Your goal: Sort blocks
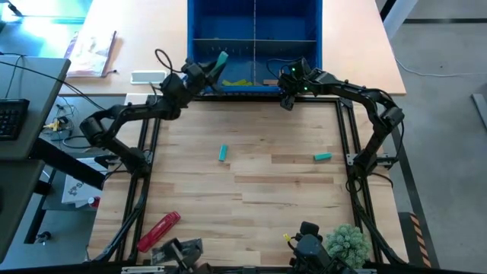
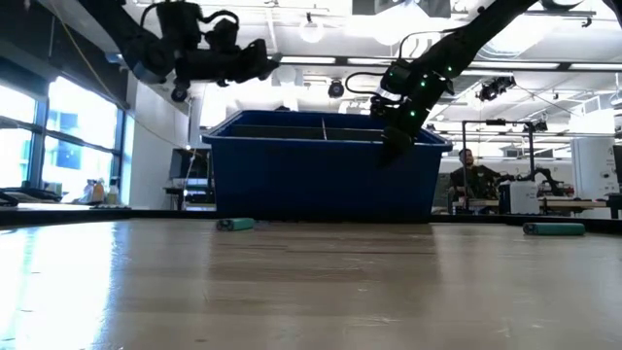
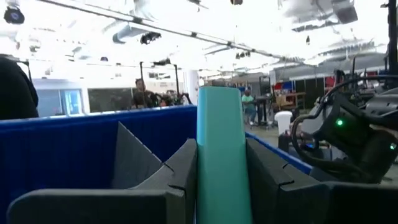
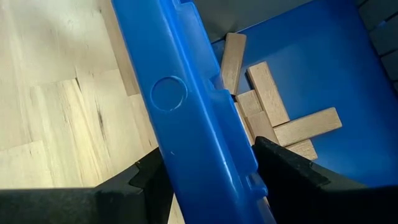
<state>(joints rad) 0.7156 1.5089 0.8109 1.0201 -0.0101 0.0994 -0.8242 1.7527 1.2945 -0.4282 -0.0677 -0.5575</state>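
left gripper (image 3: 221, 180) clamps teal block (image 3: 221, 155) over blue bin (image 2: 321, 180)
right gripper (image 4: 208, 180) open, straddling bin wall above tan blocks (image 4: 273, 118).

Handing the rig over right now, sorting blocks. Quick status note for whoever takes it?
Left pincer: shut on a teal block, held above the blue bin at its front left.
Right pincer: open, empty, straddling the bin's front wall.
Done: tan blocks lie in the front right compartment; yellow-green ones front left.
Left: drop the held block; two teal blocks remain on the table.
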